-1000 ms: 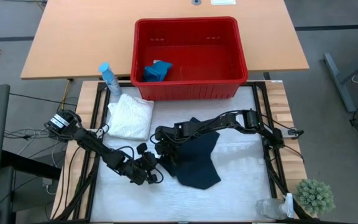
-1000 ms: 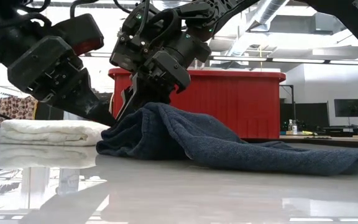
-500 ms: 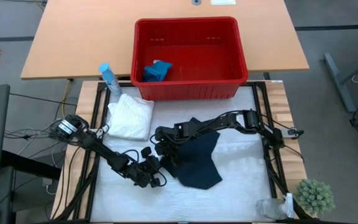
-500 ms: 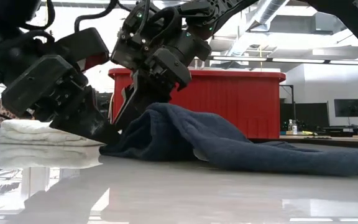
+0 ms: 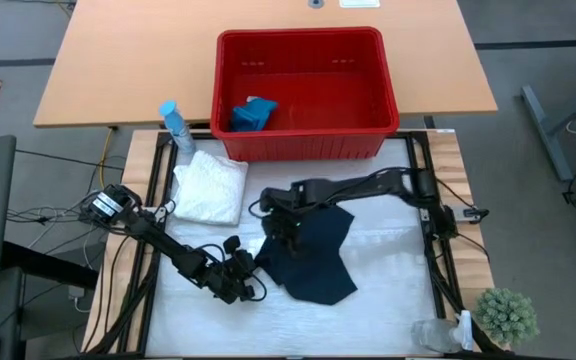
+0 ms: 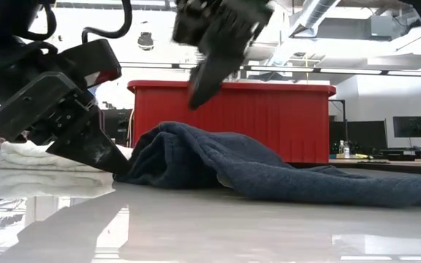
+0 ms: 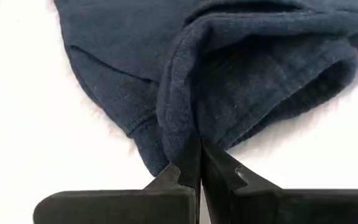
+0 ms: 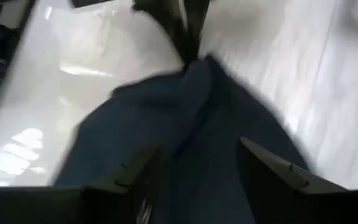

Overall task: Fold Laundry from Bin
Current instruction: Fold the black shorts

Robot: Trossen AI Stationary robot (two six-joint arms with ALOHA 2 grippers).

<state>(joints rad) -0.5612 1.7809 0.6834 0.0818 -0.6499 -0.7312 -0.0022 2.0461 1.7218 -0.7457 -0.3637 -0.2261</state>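
The right gripper (image 6: 209,55) has lifted clear of the dark navy cloth (image 5: 306,256) since the earlier frame and now hangs above it with fingers apart, holding nothing. The left gripper (image 5: 251,268) sits low on the table (image 5: 388,290), fingers clamped on the cloth's bunched left corner (pinched tight in its wrist view). The folded white cloth (image 5: 211,187) lies at the table's far left corner, just before the red bin (image 5: 303,148), which holds the teal cloth (image 5: 252,113).

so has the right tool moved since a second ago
Yes. The right tool has lifted off the navy cloth, now open and level with the red bin's rim.
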